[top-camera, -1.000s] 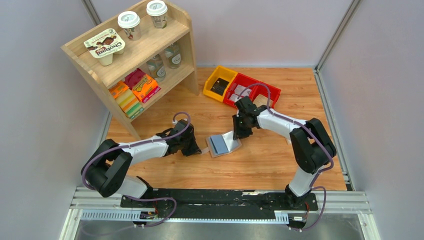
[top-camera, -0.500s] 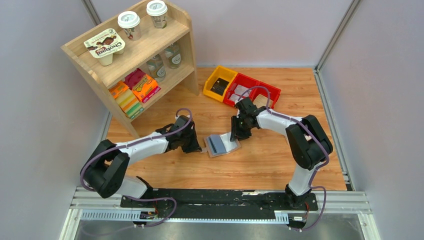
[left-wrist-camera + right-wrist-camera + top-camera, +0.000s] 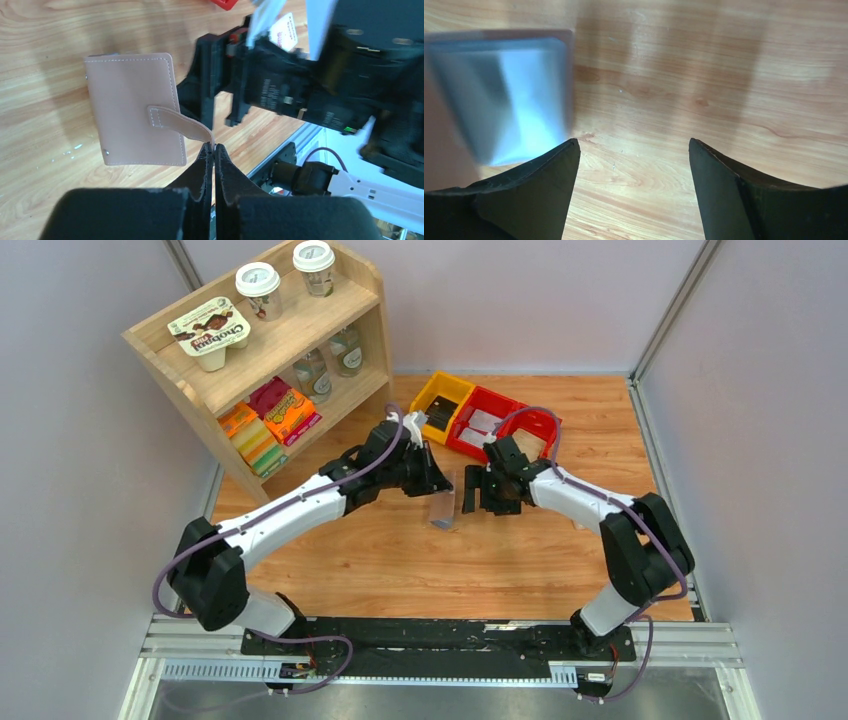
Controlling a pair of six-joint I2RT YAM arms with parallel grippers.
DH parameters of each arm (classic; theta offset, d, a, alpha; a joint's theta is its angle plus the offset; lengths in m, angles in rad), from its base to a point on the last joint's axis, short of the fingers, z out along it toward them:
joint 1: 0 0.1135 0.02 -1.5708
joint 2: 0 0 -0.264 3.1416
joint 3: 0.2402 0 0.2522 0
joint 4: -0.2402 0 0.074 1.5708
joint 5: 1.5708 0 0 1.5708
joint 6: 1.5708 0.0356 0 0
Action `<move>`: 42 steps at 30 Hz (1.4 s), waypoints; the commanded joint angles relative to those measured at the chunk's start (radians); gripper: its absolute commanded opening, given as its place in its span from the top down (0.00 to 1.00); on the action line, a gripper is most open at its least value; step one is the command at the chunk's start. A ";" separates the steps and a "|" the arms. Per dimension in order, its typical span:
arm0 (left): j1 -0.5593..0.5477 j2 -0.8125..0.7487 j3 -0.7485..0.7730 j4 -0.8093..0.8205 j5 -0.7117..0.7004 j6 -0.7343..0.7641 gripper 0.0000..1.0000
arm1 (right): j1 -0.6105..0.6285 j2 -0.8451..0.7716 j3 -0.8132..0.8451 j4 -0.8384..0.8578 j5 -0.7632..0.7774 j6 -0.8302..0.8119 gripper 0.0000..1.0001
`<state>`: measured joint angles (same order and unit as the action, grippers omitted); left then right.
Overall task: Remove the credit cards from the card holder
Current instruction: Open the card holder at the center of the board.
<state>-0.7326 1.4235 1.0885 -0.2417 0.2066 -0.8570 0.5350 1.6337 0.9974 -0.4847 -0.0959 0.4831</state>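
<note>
1. Offering bare wood toward its near and right edges, the bench [image 3: 520, 570] leaves room to pull that way.
2. The wooden shelf [image 3: 350, 330] fills the far-left corner.
3. The red and yellow bins [image 3: 500, 420] line the far edge just behind both arms, so backward swings look tight.
4. The left gripper [image 3: 212, 150] is pinched together on the strap [image 3: 175, 122].
5. The right gripper [image 3: 631, 145] waits just beside it, jaws apart and empty.
6. The card holder [image 3: 135, 110] appears to hang above mid-bench, nearer the far edge.
7. No credit cards show, so I judge this the presenting step. Next, the right gripper likely needs a card edge, then a pull toward the right edge.
</note>
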 commanded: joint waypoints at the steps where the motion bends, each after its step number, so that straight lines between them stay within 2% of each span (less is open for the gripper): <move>1: -0.002 0.045 0.013 -0.010 0.016 0.006 1.00 | -0.003 -0.104 -0.013 0.021 0.096 0.022 0.17; 5: 0.018 -0.012 -0.079 -0.025 -0.035 -0.037 1.00 | -0.003 -0.115 -0.014 0.043 0.023 0.011 0.20; 8: 0.056 -0.098 -0.209 -0.033 -0.071 -0.080 1.00 | 0.000 -0.104 -0.020 0.086 -0.069 0.017 0.24; 11: 0.079 -0.168 -0.311 -0.088 -0.160 -0.080 1.00 | 0.006 -0.083 -0.022 0.124 -0.139 0.044 0.26; 17: 0.091 -0.170 -0.401 -0.172 -0.260 -0.033 1.00 | 0.019 -0.048 -0.036 0.190 -0.229 0.101 0.26; 26: 0.091 -0.130 -0.412 -0.251 -0.296 0.015 1.00 | 0.054 -0.002 -0.014 0.193 -0.278 0.110 0.30; 34: 0.091 -0.087 -0.403 -0.232 -0.260 0.029 1.00 | 0.103 0.025 0.010 0.207 -0.324 0.103 0.32; 42: 0.091 -0.107 -0.412 -0.222 -0.257 0.030 1.00 | 0.158 0.069 0.066 0.236 -0.410 0.097 0.36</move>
<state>-0.6453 1.3323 0.6758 -0.4713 -0.0555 -0.8455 0.6640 1.6886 1.0016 -0.3096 -0.4328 0.5800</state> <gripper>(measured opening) 0.008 0.662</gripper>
